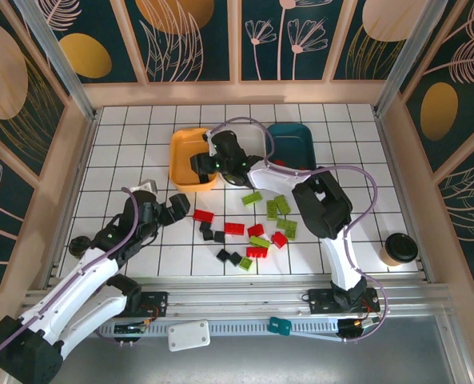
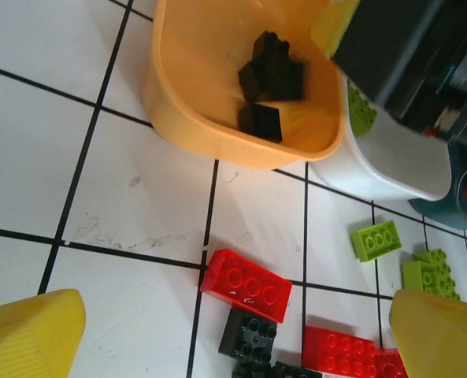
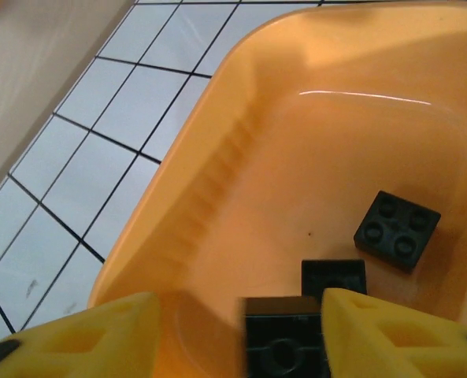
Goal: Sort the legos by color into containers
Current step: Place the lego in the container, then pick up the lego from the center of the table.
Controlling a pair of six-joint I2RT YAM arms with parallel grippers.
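One black brick [image 3: 283, 339] between parted jaws, above the orange tray [image 1: 181, 156]

Right gripper [image 3: 239, 315] hangs inside the tray's rim. Its jaws stand partway apart, with a clear gap on one side of the brick. The brick is blurred and looks loose, not clamped. I cannot tell whether it touches the other finger.
Two more black bricks [image 3: 396, 230] lie on the tray floor just beyond.

Left gripper [image 2: 235, 294] is spread wide with nothing in it, well above the table and to the left of the pile.

Risks, as I judge them:
- The brick could cling to a finger pad and ride out if the arm lifts early.
- It could land on the bricks below and bounce toward the rim.
- Red, black and green bricks [image 2: 376, 239] lie close together, so wide jaws could catch two colours or scatter neighbours.
- Both arms work near the same trays, so contact is possible.
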